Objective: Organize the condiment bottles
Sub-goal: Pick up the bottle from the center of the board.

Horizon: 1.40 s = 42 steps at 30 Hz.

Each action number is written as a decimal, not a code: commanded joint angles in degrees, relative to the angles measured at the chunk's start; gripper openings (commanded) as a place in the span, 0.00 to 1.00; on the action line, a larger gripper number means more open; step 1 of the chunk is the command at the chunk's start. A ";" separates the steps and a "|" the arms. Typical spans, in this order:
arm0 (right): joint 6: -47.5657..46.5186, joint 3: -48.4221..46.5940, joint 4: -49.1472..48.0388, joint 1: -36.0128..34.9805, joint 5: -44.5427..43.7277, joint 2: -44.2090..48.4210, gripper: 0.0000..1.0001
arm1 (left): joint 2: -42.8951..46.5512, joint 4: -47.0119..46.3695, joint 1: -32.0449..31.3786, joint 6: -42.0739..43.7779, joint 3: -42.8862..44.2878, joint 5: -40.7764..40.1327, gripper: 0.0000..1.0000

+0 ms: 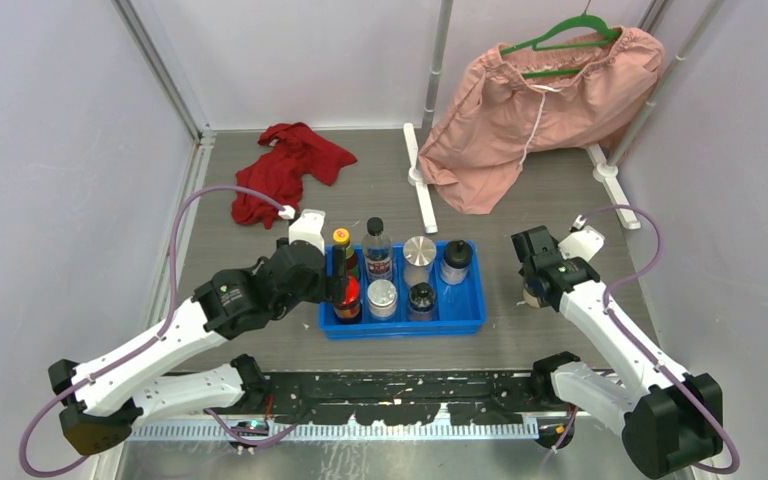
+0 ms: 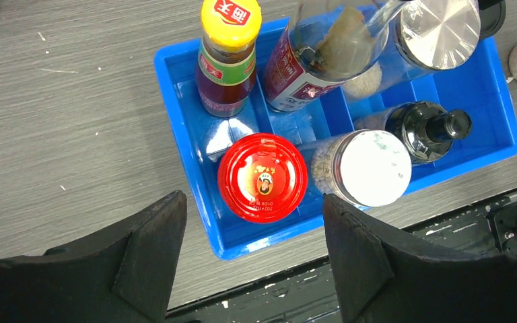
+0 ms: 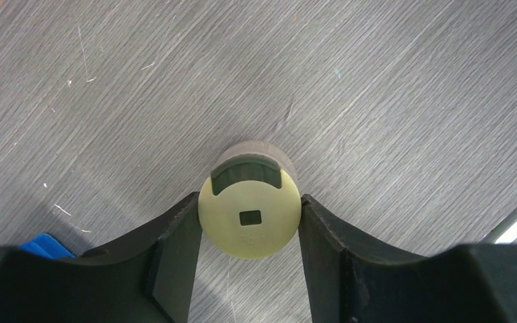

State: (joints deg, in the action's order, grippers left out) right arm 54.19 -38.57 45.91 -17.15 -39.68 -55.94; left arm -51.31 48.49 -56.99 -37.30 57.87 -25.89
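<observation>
Several condiment bottles stand in the blue tray (image 1: 400,328): a yellow-capped bottle (image 2: 229,57), a red-capped jar (image 2: 262,176), a white-lidded jar (image 2: 367,168), a dark black-capped bottle (image 2: 431,128), a clear bottle (image 2: 323,54) and a silver-lidded jar (image 2: 437,27). My left gripper (image 2: 254,198) hangs open above the tray's near left corner, over the red cap, and holds nothing. A beige bottle (image 3: 250,215) stands on the table to the right of the tray. My right gripper (image 3: 249,200) is closing on it, with both fingers against its round cap.
A red cloth (image 1: 290,165) lies at the back left. Pink shorts (image 1: 540,100) hang on a green hanger at the back right, above a white rack base (image 1: 422,180). A black strip (image 1: 400,395) runs along the near edge between the arm bases.
</observation>
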 commanded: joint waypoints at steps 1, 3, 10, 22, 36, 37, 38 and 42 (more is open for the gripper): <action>1.27 -1.35 0.05 0.15 -2.65 -0.51 0.54 | 1.25 -1.49 -0.22 -0.58 -0.41 -0.38 0.74; 1.24 -1.58 0.09 0.24 -2.70 -0.94 0.50 | 1.47 -1.47 -0.22 -0.60 -0.57 -0.31 0.74; -0.05 -2.43 0.29 0.20 -2.43 -0.15 0.43 | 1.90 -1.04 -0.22 -0.76 -0.66 -0.57 0.74; -4.20 -7.67 3.28 0.19 -3.64 1.75 0.40 | 0.95 -1.17 -0.22 -0.94 -0.25 -0.46 0.74; -10.27 -14.68 7.43 0.23 -0.95 5.47 0.38 | 0.77 -0.53 -0.17 -1.20 -0.38 -0.58 0.74; -10.73 -15.29 7.68 0.15 -0.29 5.51 0.38 | 0.77 -0.50 -0.22 -1.20 -0.33 -0.68 0.74; -11.27 -15.91 8.00 0.12 0.50 5.40 0.38 | 0.77 -0.42 -0.22 -1.26 -0.24 -0.66 0.74; -13.59 -17.93 9.16 0.14 4.15 4.89 0.37 | 0.82 -0.16 -0.22 -1.37 0.04 -0.67 0.74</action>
State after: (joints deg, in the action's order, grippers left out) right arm 43.77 -52.75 53.82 -17.12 -38.33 -51.62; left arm -50.65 48.56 -56.99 -37.63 57.17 -25.91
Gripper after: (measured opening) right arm 0.564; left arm 0.743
